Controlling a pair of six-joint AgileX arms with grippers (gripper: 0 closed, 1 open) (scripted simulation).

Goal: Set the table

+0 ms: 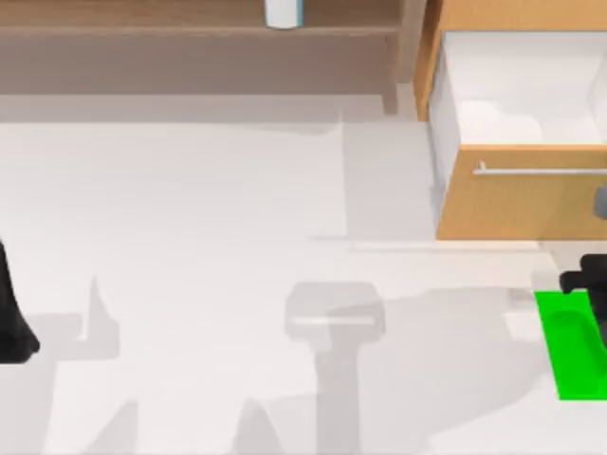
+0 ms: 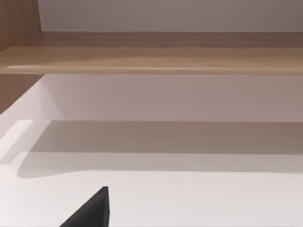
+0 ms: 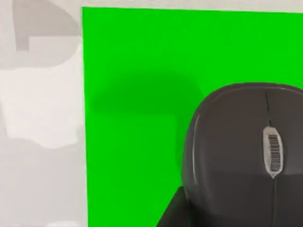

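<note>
The white table (image 1: pixel 190 237) carries a bright green rectangular patch (image 1: pixel 574 355) at its right edge. My right gripper (image 1: pixel 580 282) hangs over the far end of that patch. In the right wrist view a dark grey computer mouse (image 3: pixel 241 156) with a ridged scroll wheel sits close in front of the camera, above the green patch (image 3: pixel 132 142), and casts a shadow on it. One dark finger (image 3: pixel 171 213) presses against the mouse's side, so the gripper is shut on it. My left gripper (image 1: pixel 14 327) is parked at the table's left edge.
A light-wood drawer cabinet (image 1: pixel 512 204) with a metal bar handle (image 1: pixel 541 172) stands at the back right, its drawer (image 1: pixel 517 90) pulled open. A brown wooden shelf (image 1: pixel 190 38) runs along the back, holding a pale cup (image 1: pixel 283 11).
</note>
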